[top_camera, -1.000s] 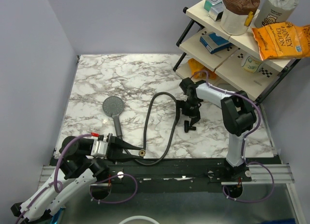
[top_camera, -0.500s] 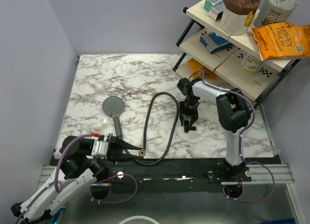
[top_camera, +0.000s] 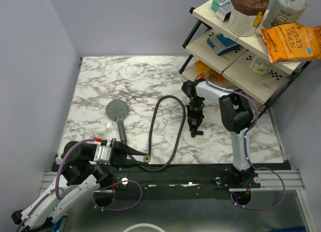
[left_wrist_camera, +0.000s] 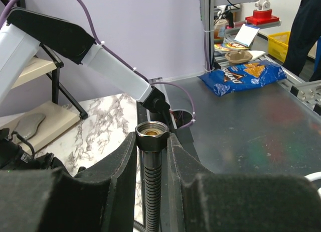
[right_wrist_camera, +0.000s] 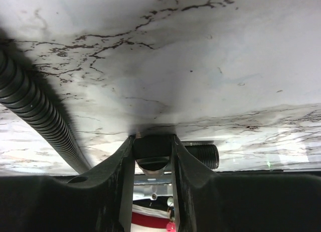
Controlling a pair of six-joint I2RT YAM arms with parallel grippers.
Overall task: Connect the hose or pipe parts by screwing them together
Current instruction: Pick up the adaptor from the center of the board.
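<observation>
Left gripper (left_wrist_camera: 152, 141) clamps ribbed black hose (left_wrist_camera: 152, 187) by its brass-coloured nut (left_wrist_camera: 152, 129); right gripper (right_wrist_camera: 152, 141) pinches a small black threaded fitting (right_wrist_camera: 159, 152); grey shower head (top_camera: 117, 110) lies flat.

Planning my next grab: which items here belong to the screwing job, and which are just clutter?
Job: shower head, black hose with brass nut, black threaded fitting.
Lying about: shelf rack, orange snack bag, blue chip bag, white tub.
</observation>
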